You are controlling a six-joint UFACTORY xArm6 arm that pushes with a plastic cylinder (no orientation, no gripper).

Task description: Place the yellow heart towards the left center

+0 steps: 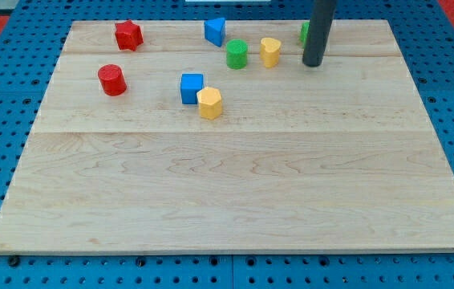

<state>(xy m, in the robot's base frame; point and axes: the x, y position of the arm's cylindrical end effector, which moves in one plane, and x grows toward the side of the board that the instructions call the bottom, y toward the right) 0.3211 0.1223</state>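
The yellow heart (270, 51) stands near the view's top, right of centre, on the wooden board (235, 201). My tip (313, 63) rests on the board just to the heart's right, a short gap apart from it. A green cylinder (237, 54) stands close to the heart's left. A green block (303, 33) is mostly hidden behind the rod, so its shape cannot be made out.
A blue triangular block (216, 31) is at the top centre. A blue cube (192, 87) touches a yellow hexagon (209, 103) left of centre. A red cylinder (111, 79) and a red star (128, 35) are at the upper left.
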